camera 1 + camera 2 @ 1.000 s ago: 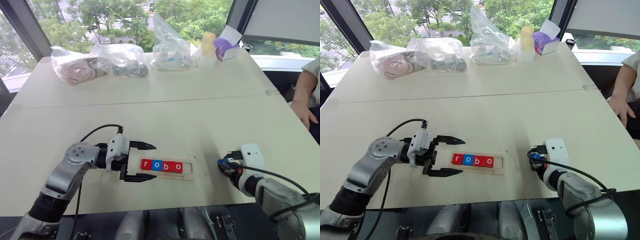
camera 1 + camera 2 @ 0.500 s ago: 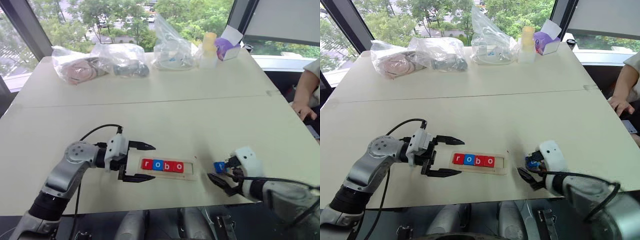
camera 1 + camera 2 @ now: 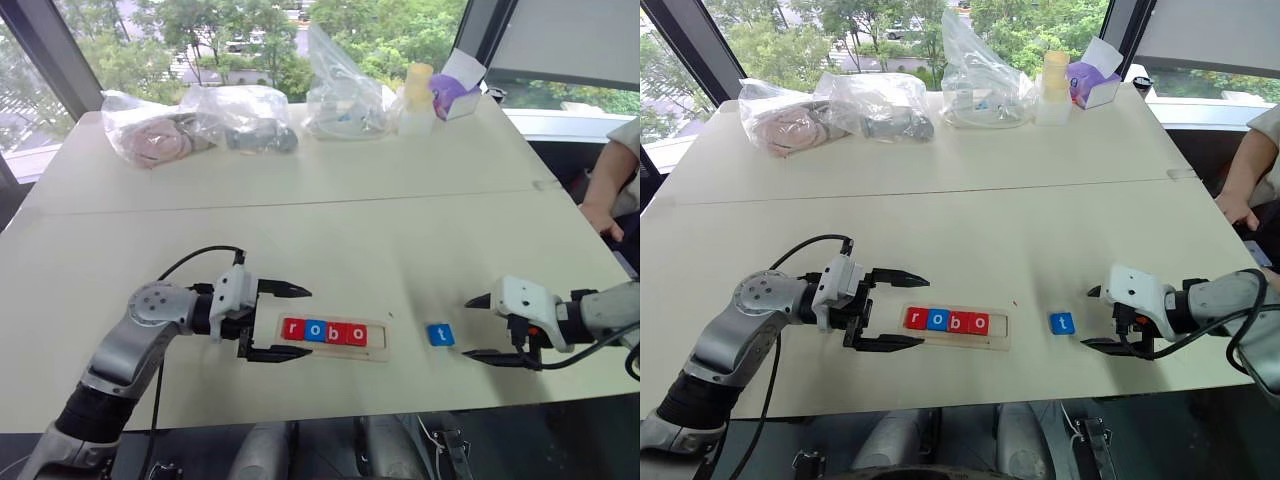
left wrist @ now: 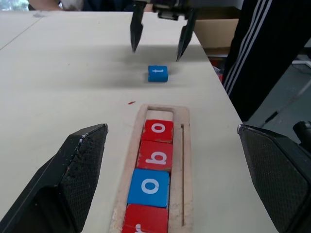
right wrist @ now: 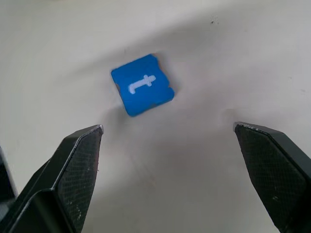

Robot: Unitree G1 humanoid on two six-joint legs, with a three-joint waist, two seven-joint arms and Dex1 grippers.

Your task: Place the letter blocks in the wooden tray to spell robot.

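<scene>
A: Blue t [image 3: 440, 335] lies flat on the table, just ahead of the right gripper [image 3: 478, 326], whose jaws gape apart.

B: Left gripper [image 3: 290, 322] gapes too, straddling the tray [image 3: 378, 341] end. A skewed grab could jam t at the last slot.

Daylight flooding in from the windows [image 3: 250, 40] at twelve o'clock, leaving the scene evenly bright.

Washing the pale table [image 3: 330, 230] in soft, diffuse light, with no hard glare. Casting only faint shadows: a soft grey smudge lying around the blue t block [image 5: 142, 91] in the right wrist view, another spreading under the right gripper [image 4: 158, 41] in the left wrist view. Blurring slightly at the near black fingers [image 4: 73, 179] in both wrist views, staying crisp on the lettered tiles. Bending the window frames gently toward ten and two o'clock in the head views.
</scene>
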